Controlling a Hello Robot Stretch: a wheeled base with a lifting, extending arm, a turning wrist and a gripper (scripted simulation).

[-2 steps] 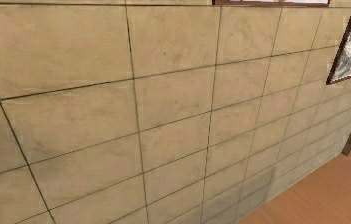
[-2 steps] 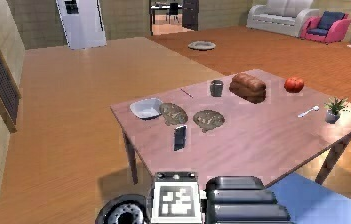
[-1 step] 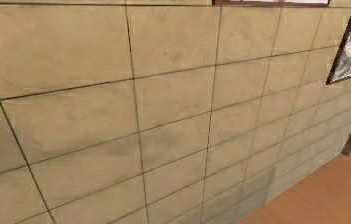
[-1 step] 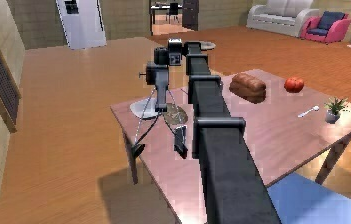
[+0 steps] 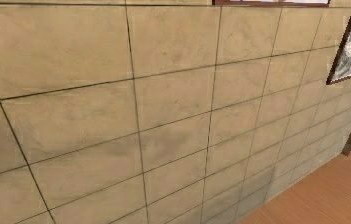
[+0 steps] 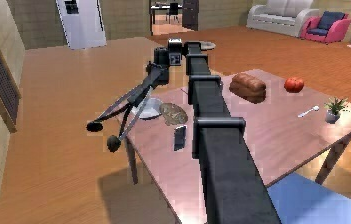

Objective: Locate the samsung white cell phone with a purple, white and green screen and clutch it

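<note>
Arm side view showed the end effector (image 6: 103, 135) holding nothing over floor (image 6: 63, 175) beyond the table's (image 6: 273, 135) edge, a dark slab (image 6: 180, 138), probably the phone, just inside that edge, so the approach step next called for shifting over the slab.

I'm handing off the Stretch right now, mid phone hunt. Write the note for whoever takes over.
Gripper: out past the table's edge, bare floor behind its fingers; holds nothing.
Things: a small dark slab stands on the table beside the arm, perhaps the phone; too small to confirm. A plate, bread loaf and red fruit share the tabletop.
Done: robot at the table, arm extended over it.
Left: confirm the slab is the phone, then grasp and lift it.
</note>
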